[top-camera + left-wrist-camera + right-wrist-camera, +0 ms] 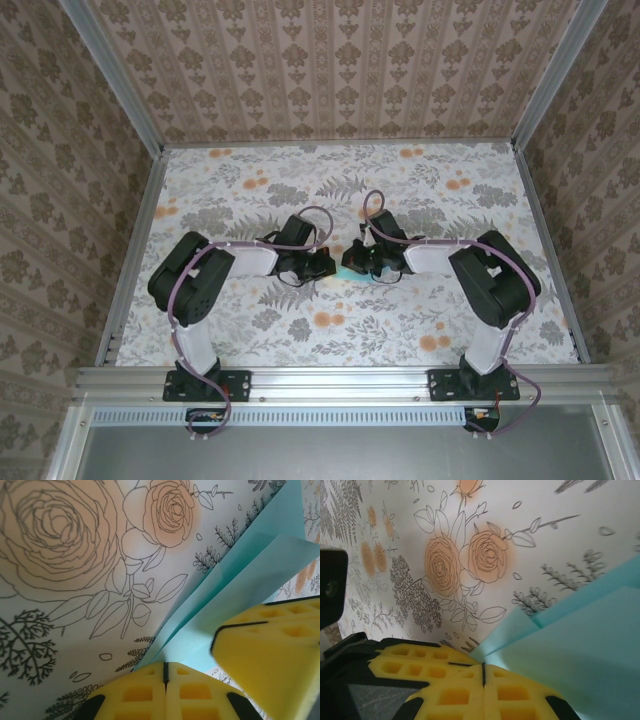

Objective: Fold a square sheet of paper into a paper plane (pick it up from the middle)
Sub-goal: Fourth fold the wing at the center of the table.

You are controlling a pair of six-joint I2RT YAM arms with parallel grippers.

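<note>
The light-teal sheet of paper lies folded in the middle of the table, with a creased flap and a pointed end. In the left wrist view the paper narrows to a point right at my left gripper, whose yellow pads are shut tight against each other. My right gripper is shut too, and its tips touch the paper. No teal shows between either pair of pads. Seen from above, the left gripper and the right gripper nearly meet over the sheet and hide most of it.
The table carries a floral cloth. Metal rails and patterned walls close it in. The right gripper's yellow finger crowds the left wrist view. The left gripper's finger sits close in the right wrist view.
</note>
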